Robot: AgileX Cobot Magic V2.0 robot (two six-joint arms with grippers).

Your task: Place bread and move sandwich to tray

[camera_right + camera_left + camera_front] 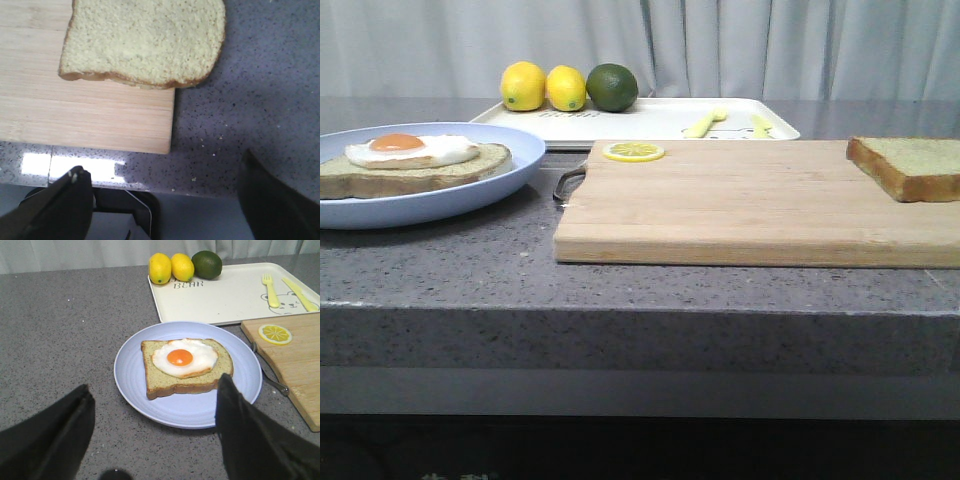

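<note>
- Starting at your claws: the right gripper [165, 200] is spread wide and holding nothing, hanging off the near right corner of the cutting board [740, 205]; the left gripper [155, 435] is wide too, empty, just short of the plate [135, 390].
- Your bread [142, 40] lies at the board's right edge, one corner poking out over the desk [440, 270]. Not grabbed yet.
- The sandwich [186, 365] is only the egg-topped slice so far, mid-plate, near the desk's left edge.
- So basically nothing's done: bread needs to go on the egg, then it all goes to the tray [650, 125] at the back.
- Heads up, the tray's far left corner has two lemons [545, 87] and an avocado [612, 87], with a fork [270, 290] and knife [300, 292] at its right end. A lemon slice [634, 152] sits on the board's far left corner.
</note>
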